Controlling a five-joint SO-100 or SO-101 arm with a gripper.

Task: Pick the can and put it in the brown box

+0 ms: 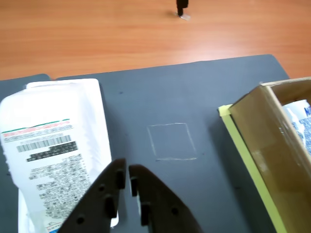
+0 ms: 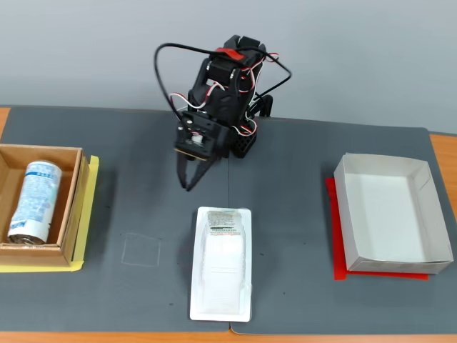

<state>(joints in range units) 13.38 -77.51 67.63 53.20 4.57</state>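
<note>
The can [image 2: 33, 199] lies on its side inside the brown box [image 2: 72, 229] at the left of the fixed view. In the wrist view a bit of the can [image 1: 301, 119] shows inside the brown box [image 1: 257, 141] at the right edge. My gripper [image 2: 189, 184] hangs folded back near the arm's base, above the mat and away from the box. Its dark fingers [image 1: 104, 194] are shut with nothing between them, and the gripper [image 1: 128, 171] points at the mat beside the white tray.
A white plastic blister tray [image 2: 222, 263] lies on the dark mat in front of the arm. A white rectangular box [image 2: 391, 213] on a red sheet stands at the right. A chalk square [image 2: 141, 250] is drawn on the mat near the brown box.
</note>
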